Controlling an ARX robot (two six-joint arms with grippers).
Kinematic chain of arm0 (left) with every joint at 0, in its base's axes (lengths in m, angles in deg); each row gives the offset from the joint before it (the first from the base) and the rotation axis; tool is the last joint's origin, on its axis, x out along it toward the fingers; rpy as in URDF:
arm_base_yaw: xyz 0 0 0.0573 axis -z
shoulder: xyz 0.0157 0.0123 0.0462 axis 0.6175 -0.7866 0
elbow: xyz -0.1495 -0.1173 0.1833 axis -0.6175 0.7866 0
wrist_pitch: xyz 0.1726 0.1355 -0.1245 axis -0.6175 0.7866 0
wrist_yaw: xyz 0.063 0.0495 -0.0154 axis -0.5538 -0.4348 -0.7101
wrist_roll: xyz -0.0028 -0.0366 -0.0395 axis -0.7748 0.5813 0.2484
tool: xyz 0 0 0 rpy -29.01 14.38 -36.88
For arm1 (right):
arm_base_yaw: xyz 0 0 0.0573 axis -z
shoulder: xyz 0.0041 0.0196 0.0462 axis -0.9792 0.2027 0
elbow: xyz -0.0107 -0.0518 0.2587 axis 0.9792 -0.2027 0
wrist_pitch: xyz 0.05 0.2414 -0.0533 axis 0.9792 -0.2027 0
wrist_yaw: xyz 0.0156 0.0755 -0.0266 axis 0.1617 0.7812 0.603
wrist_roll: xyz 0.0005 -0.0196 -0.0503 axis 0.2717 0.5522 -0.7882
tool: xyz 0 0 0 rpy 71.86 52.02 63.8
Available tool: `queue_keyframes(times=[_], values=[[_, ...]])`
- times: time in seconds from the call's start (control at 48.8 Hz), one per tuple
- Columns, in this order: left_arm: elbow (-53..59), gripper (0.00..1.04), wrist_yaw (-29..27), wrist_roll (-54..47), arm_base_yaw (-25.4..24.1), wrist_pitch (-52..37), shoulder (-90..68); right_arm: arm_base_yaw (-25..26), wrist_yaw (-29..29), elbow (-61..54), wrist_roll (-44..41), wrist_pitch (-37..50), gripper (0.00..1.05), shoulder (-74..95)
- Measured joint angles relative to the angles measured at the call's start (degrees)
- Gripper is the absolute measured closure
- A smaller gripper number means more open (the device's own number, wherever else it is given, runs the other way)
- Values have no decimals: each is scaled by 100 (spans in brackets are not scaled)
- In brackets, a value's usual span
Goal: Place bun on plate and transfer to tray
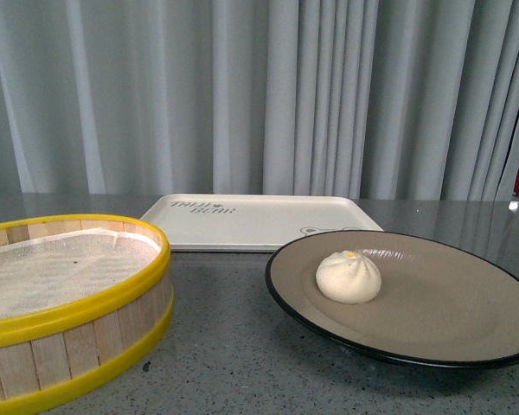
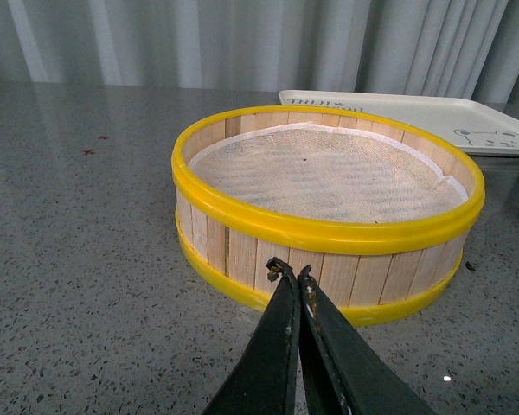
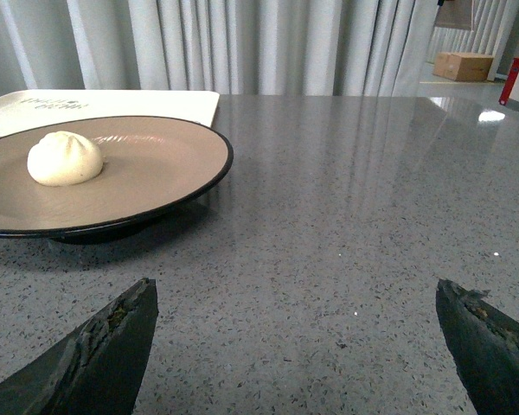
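The bun [image 1: 349, 277] sits pleats-up on the plate [image 1: 450, 311], a little left of the plate's middle as my front camera has it. So the first half of the job looks done, and what remains is getting the plate onto the tray [image 1: 259, 220].

The plate rests on the right half of the desk [image 1: 233, 346]. The tray lies just behind it, further from me and somewhat to the left, with its long side running across my front. The plate's far rim overlaps the tray's near edge in the front view, and I cannot tell from this low angle whether the two touch.

My right end effector [image 3: 294, 292] is spread wide and empty, low over the desk. The plate's rim is ahead of it and clearly apart from both fingers. My left end effector [image 2: 292, 275] is pinched closed on nothing, its tips just short of the wall of the basket [image 1: 78, 320], which stands between that arm and the plate.

The right arm is therefore the nearer one, with a clear approach. I judge the move needs a grip on the rim facing that arm (round plate, so no axis to line up with), then travel away from me and leftward.
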Motion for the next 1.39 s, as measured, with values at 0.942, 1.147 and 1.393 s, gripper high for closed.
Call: queue_keyframes(times=[0.942,1.147,1.393], values=[[0,51,4,-11,0,1414,1373,0,0,0,0,0,8,0],[0,14,2,-11,0,1414,1373,0,0,0,0,0,8,0],[0,7,2,-15,0,1414,1373,0,0,0,0,0,8,0]])
